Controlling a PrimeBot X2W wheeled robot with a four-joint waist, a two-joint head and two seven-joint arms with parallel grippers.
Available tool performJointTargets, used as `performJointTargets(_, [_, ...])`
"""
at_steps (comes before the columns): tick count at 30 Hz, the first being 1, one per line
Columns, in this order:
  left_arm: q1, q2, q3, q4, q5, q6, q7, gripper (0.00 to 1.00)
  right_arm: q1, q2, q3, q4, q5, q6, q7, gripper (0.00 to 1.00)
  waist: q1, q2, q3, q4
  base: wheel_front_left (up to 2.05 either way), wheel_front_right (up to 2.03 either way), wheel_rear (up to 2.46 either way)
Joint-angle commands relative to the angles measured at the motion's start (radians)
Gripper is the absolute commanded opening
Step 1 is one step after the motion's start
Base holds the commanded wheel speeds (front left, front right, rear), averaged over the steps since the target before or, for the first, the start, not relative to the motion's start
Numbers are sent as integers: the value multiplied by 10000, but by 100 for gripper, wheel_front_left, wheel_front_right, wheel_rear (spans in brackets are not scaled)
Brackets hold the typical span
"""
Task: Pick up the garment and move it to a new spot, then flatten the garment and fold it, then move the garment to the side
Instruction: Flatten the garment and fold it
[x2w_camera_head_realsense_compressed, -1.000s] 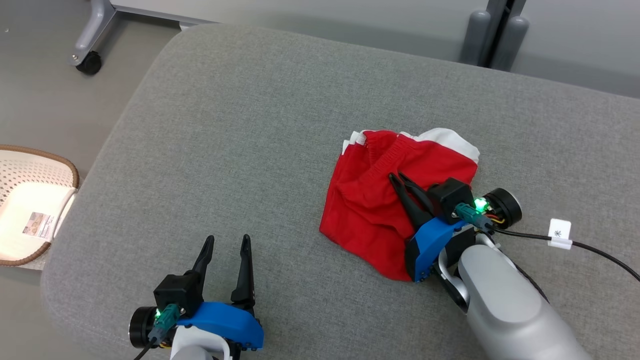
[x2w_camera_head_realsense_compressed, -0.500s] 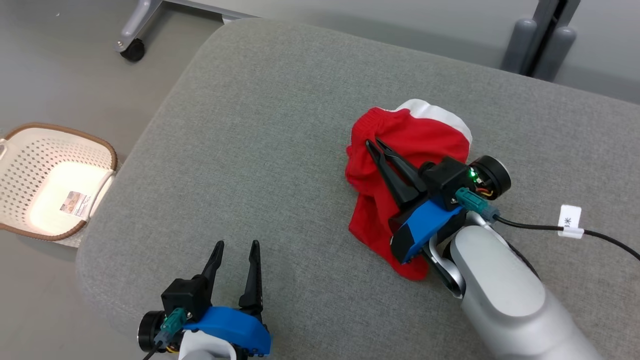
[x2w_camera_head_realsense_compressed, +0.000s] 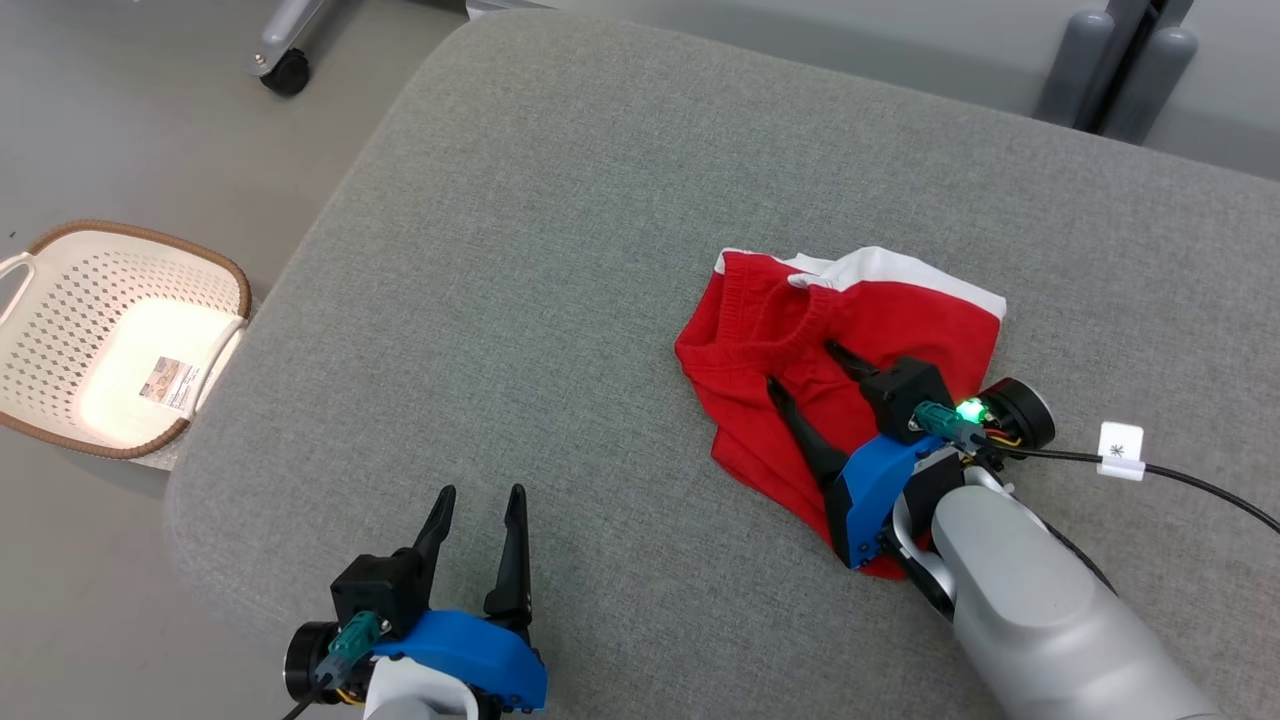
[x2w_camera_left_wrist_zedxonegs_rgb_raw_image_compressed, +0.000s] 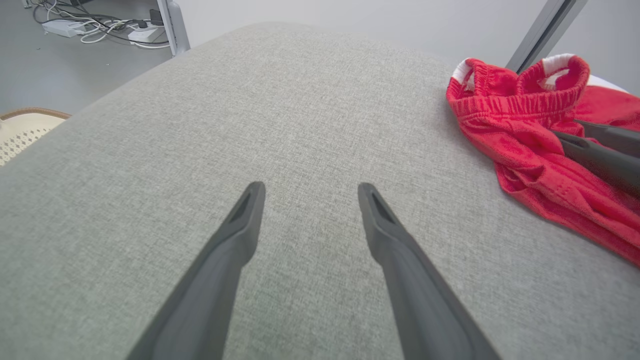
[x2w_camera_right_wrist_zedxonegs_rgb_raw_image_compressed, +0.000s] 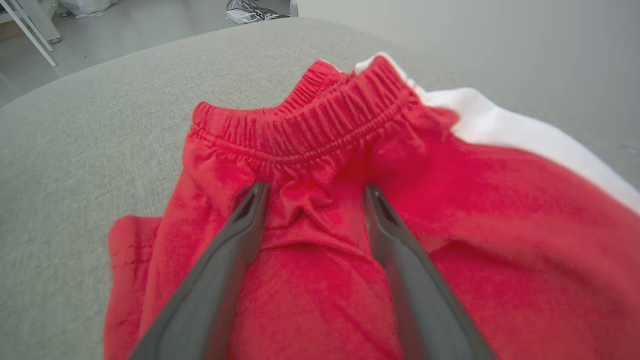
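Item: red garment (x2w_camera_head_realsense_compressed: 870, 320), white-banded, crumpled on grey cushion (x2w_camera_head_realsense_compressed: 560, 200), toward my right. My right gripper (x2w_camera_head_realsense_compressed: 800, 365): fingers parted over its waistband, gripping nothing. My left gripper (x2w_camera_head_realsense_compressed: 482, 490): spread wide, empty. Floor: perforated basket (x2w_camera_head_realsense_compressed: 60, 240), one label (x2w_camera_head_realsense_compressed: 168, 380) inside.

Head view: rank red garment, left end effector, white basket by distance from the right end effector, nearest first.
1. red garment: directly beneath the right end effector, whose fingers stand open over it.
2. left end effector: open, to the lower left, over the grey cushion.
3. white basket: farthest, on the floor beyond the cushion's left edge.
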Motion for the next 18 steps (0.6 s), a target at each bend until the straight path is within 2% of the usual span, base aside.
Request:
performJointTargets(1, [-152,-3,-7,-49,-28,19,-23,100,-182,54,-14,179,33,-4,0,100,0,1,-2,0,0,0,0])
performJointTargets(5, [-212,-2,125,-213,25,105,-23,100,-382,144,-362,-91,-129,-4,-2,100,0,1,-79,-180,0,0,0])
performJointTargets(12, [-38,-3,810,-412,402,186,-23,100,615,281,-1299,-2046,-212,-4,0,100,0,1,-644,-1127,0,0,0])
performJointTargets(18, [-12,1,1499,-610,1139,252,-24,100,2131,370,-3387,-3643,-624,-4,0,100,0,1,-1278,-2265,0,0,0])
